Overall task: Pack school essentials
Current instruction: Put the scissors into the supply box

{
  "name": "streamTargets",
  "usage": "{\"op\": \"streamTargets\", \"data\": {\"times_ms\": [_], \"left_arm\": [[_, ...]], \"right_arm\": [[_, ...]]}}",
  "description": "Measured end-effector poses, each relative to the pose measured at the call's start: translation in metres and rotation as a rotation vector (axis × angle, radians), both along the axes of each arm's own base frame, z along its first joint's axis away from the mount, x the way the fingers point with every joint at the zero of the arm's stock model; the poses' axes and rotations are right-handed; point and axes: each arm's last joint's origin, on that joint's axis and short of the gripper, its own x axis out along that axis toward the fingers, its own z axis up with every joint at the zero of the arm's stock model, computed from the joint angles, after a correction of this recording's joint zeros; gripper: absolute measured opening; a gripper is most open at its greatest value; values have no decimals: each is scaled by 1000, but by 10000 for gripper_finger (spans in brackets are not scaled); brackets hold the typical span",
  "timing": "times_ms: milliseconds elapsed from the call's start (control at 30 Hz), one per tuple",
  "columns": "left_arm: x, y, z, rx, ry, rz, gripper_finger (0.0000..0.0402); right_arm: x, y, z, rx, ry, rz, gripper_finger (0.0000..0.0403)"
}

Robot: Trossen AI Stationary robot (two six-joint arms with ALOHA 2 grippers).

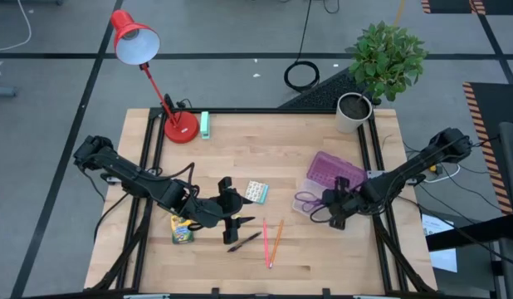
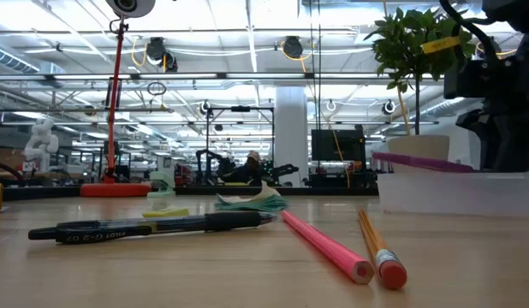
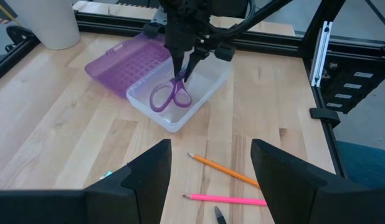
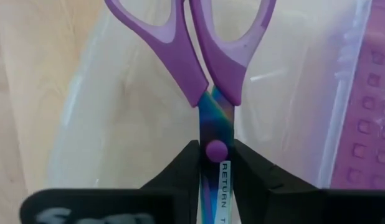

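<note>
My right gripper [image 1: 333, 209] is shut on the purple scissors [image 3: 171, 94], which hang handles-down in the clear box [image 3: 202, 93] beside its purple lid [image 1: 335, 170]. My left gripper [image 1: 232, 218] stands open over the table's near middle with nothing between its fingers [image 3: 146, 177]. Flat on the wood lie the black pen [image 1: 244, 242], the pink pencil [image 1: 265, 242], the orange pencil [image 1: 276, 240], the patterned pack [image 1: 256, 192] and the yellow-green crayon box [image 1: 182, 230]. My right gripper pinches the scissors at the pivot [image 4: 215, 150], one finger [image 4: 180, 171] on each narrow edge, where the blades meet the handles. The fingers slant down from the table's right. The handles [image 4: 192, 43] point away from the wrist, down into the clear box; whether they touch its floor cannot be told.
A red desk lamp [image 1: 180, 126] and a mint-green block [image 1: 205, 124] stand at the far left, a potted plant [image 1: 356, 108] at the far right corner. Black frame rails [image 1: 377, 158] run along the table's edges. Bare wood lies between pack and box.
</note>
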Motion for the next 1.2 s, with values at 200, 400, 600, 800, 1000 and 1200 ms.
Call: {"op": "streamTargets", "data": {"times_ms": [200,400,600,800,1000,1200], "left_arm": [[0,0,0,1,0,0,225],[1,0,1,-4,-9,0,225],[1,0,1,-5,-11,0,225],[1,0,1,-5,-11,0,225],[1,0,1,-5,-11,0,225],[1,0,1,-5,-12,0,225]], "right_arm": [[-3,0,-1,28,49,34,71],[-3,0,-1,24,57,32,72],[-3,0,-1,16,50,27,76],[-3,-1,-1,5,40,14,111],[-2,0,0,9,33,17,135],[-2,0,0,7,30,34,124]]}}
